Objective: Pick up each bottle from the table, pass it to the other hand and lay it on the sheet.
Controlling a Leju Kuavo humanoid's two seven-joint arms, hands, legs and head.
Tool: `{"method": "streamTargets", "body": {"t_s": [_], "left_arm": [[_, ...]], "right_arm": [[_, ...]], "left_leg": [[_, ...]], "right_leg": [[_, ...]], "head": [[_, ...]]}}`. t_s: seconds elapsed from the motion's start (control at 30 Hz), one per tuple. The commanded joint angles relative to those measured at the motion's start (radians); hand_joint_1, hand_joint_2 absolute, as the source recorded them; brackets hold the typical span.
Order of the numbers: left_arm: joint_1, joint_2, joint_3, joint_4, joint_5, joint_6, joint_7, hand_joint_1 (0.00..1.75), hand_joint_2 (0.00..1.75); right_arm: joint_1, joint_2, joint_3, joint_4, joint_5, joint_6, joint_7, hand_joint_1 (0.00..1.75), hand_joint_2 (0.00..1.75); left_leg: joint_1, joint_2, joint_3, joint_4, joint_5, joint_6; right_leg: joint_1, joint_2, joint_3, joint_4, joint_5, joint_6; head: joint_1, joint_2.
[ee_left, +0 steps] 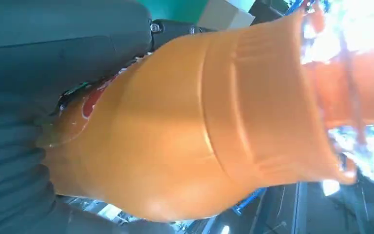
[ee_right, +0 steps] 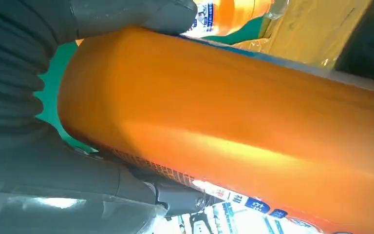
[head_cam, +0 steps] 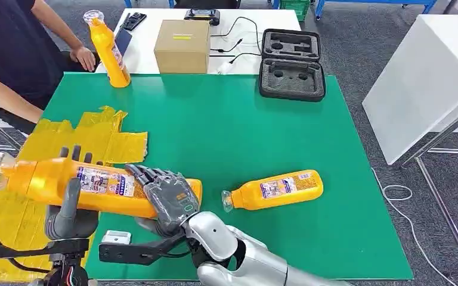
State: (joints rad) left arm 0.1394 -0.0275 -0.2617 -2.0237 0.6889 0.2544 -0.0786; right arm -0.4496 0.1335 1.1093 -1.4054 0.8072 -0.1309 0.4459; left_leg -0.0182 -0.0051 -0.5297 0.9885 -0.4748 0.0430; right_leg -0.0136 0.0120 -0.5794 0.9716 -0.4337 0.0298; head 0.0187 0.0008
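Both hands [head_cam: 71, 208] [head_cam: 170, 199] grip bottle [head_cam: 53, 182] above sheet [head_cam: 104, 140] edge.

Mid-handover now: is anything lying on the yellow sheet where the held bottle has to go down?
Nothing visible does. The held bottle, gripped by both the left hand and right hand, hangs at the edge of the yellow sheet, whose visible part is wrinkled but bare.

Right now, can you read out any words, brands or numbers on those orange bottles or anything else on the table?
None can be read.
Held bottle: printed label, text too small.
Lying bottle: label blurred.
Upright bottle: label too small.
Cardboard box: yellow sticker, unreadable.
Right wrist view: blue print on the held bottle's label, blurred.
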Motion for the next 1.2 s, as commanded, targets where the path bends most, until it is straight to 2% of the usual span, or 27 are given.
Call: {"method": "streamTargets", "body": {"t_s": [0.03,0.3,0.63,0.67,0.83,0.87,0.9,0.93,1.03,1.1,1.2], "left_arm": [[-0.038,-0.035,0.002,-0.034,-0.006,-0.003,-0.004,1.75,1.75],[-0.049,-0.039,-0.058,0.026,-0.008,-0.002,0.009,1.75,1.75],[-0.066,-0.034,-0.087,0.045,-0.011,-0.015,0.004,1.75,1.75],[-0.067,-0.031,-0.088,0.043,-0.009,-0.021,0.007,1.75,1.75],[-0.071,-0.042,-0.099,0.047,0.015,-0.044,0.032,1.75,1.75],[-0.071,-0.041,-0.097,0.043,0.019,-0.048,0.033,1.75,1.75],[-0.072,-0.037,-0.090,0.041,0.030,-0.057,0.035,1.75,1.75],[-0.071,-0.035,-0.079,0.037,0.037,-0.063,0.031,1.75,1.75],[-0.047,-0.025,-0.003,-0.006,0.018,-0.082,-0.006,1.75,1.75],[-0.023,-0.026,0.070,-0.046,-0.041,-0.096,-0.017,1.75,1.75],[0.042,-0.026,0.176,-0.106,-0.061,-0.123,-0.023,1.75,1.75]], "right_arm": [[-0.023,-0.016,0.083,0.055,-0.005,0.057,-0.004,1.75,1.75],[-0.057,0.022,0.088,0.050,-0.003,0.063,0.003,1.75,1.75],[-0.057,0.024,0.102,0.103,-0.007,0.059,0.009,1.75,1.75],[-0.058,0.025,0.102,0.106,-0.011,0.056,0.011,1.75,1.75],[-0.058,0.020,0.089,0.140,-0.029,0.019,0.027,1.75,1.75],[-0.055,0.010,0.087,0.142,-0.024,0.011,0.023,0.00,1.75],[-0.051,0.000,0.080,0.150,-0.048,0.033,0.020,0.00,1.75],[-0.047,-0.014,0.079,0.152,-0.052,0.038,0.005,0.00,0.00],[0.000,-0.082,0.047,0.158,-0.051,0.043,-0.015,0.00,0.00],[0.076,-0.148,-0.023,0.130,-0.126,0.088,-0.041,0.00,0.00],[0.211,-0.251,-0.137,0.061,-0.061,0.054,-0.068,0.00,0.00]], "left_leg": [[0.002,-0.001,0.003,-0.001,-0.001,-0.004],[0.002,-0.001,0.002,0.000,-0.001,-0.003],[0.003,-0.003,0.006,-0.002,-0.001,-0.005],[0.001,-0.002,0.003,-0.001,0.000,-0.003],[0.002,-0.003,0.004,-0.001,0.000,-0.003],[0.003,-0.003,0.008,-0.002,-0.001,-0.006],[0.002,-0.003,0.005,-0.002,0.000,-0.004],[0.003,-0.003,0.006,-0.002,-0.001,-0.005],[0.002,-0.004,0.006,-0.003,0.000,-0.004],[0.002,-0.004,0.004,-0.002,0.000,-0.003],[0.002,-0.005,0.005,-0.002,0.000,-0.002]], "right_leg": [[0.002,-0.002,0.004,-0.002,-0.001,-0.001],[0.001,-0.003,0.003,-0.001,-0.001,-0.001],[0.003,-0.005,0.009,-0.004,-0.001,-0.002],[0.001,-0.004,0.004,-0.002,-0.001,-0.001],[0.002,-0.004,0.005,-0.003,-0.001,-0.001],[0.003,-0.006,0.010,-0.004,-0.002,-0.002],[0.002,-0.005,0.007,-0.003,-0.001,-0.002],[0.002,-0.005,0.008,-0.004,-0.001,-0.002],[0.002,-0.005,0.008,-0.005,-0.001,-0.001],[0.002,-0.005,0.006,-0.004,0.000,-0.001],[0.002,-0.006,0.007,-0.005,-0.001,-0.001]], "head": [[0.000,0.000],[0.000,0.000],[0.000,0.000],[0.000,0.000],[0.000,0.000],[0.000,0.000],[0.000,0.000],[0.000,0.000],[0.000,0.000],[0.000,0.000],[0.000,0.000]]}}
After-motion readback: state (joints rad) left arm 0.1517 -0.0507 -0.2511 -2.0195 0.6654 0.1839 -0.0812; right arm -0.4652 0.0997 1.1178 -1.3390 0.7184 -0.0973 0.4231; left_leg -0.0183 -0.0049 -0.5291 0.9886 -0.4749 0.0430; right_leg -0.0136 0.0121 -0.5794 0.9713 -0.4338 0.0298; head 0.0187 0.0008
